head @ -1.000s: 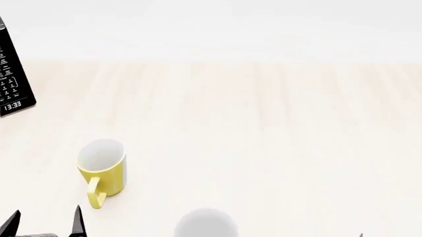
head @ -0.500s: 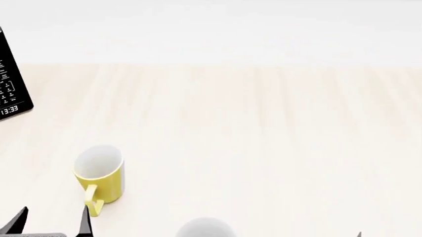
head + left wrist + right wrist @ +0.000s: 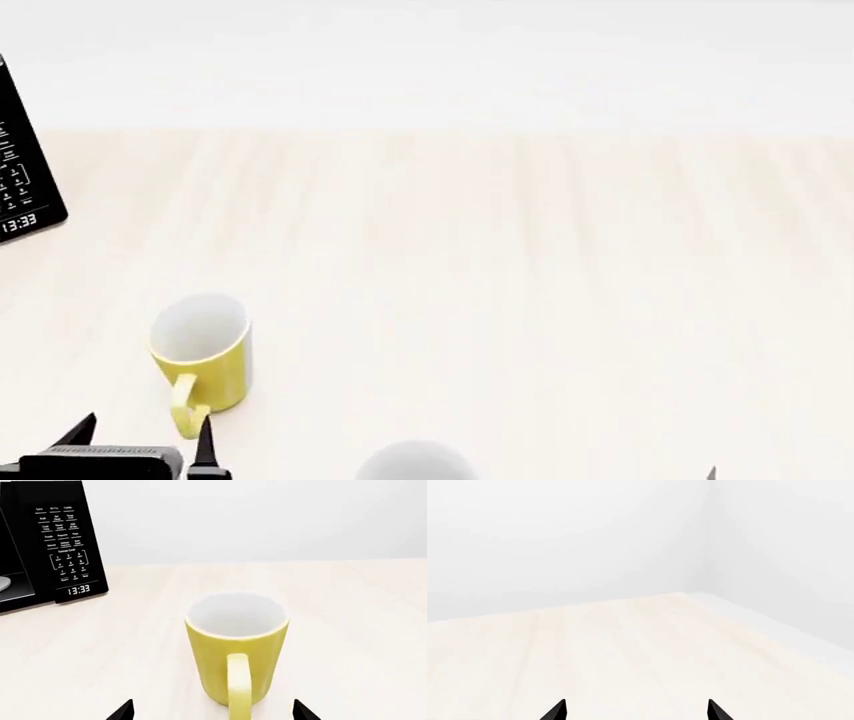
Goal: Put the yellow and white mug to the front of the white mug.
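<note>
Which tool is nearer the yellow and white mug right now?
Left. The left tool sits open just in front of the yellow and white mug, near its handle, not touching. The right tool barely shows at the frame's lower right, far across the table.

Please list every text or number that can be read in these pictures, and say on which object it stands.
"13:33": clock display at the bottom of the black microwave control panel, also visible in the head view.
Button labels above it: too small to read.
Yellow and white mug: no text.
White mug: none visible.
</note>
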